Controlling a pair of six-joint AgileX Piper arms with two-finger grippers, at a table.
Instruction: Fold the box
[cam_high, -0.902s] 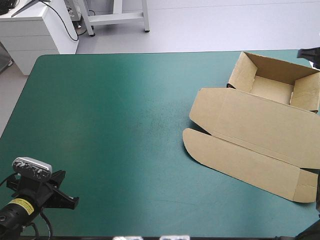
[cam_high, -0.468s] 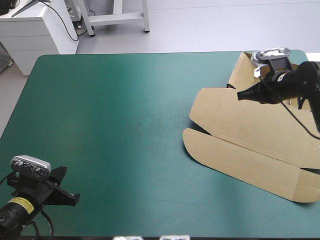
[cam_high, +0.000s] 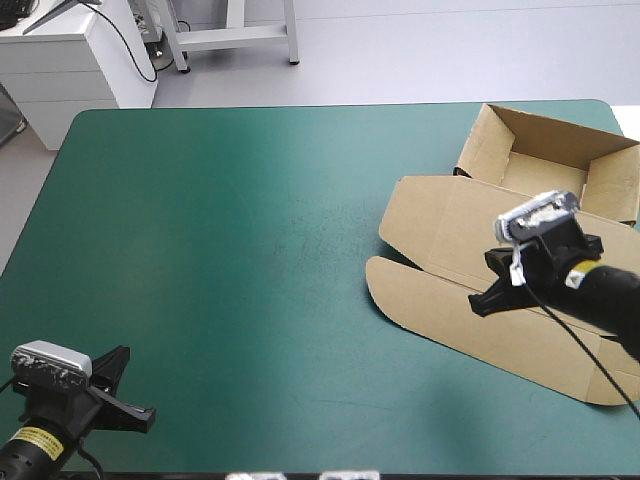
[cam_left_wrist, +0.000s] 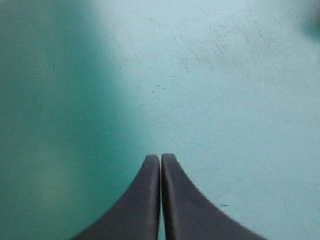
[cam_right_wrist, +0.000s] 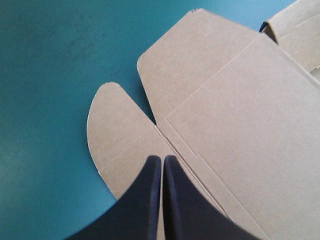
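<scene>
The brown box (cam_high: 480, 240) lies at the table's right side. Its tray (cam_high: 545, 165) has walls raised at the far right, and the lid lies flat toward the middle with a rounded front flap (cam_high: 460, 315) nearest me. My right gripper (cam_high: 482, 300) hovers over the lid's fold line, shut and holding nothing. In the right wrist view its tips (cam_right_wrist: 162, 159) sit above the crease where the rounded flap (cam_right_wrist: 117, 135) joins the lid (cam_right_wrist: 240, 115). My left gripper (cam_high: 145, 412) rests shut at the near left corner. Its tips (cam_left_wrist: 161, 157) are over bare teal-green cover.
A wide stretch of teal-green cover (cam_high: 250, 250) lies between the two grippers. The box's near right flap (cam_high: 610, 375) reaches close to the table's right edge. The tray's far wall stands near the far edge.
My right arm came in from the far right, passed over the tray and now hangs over the lid's near fold. The left gripper slid slightly toward the near edge.
</scene>
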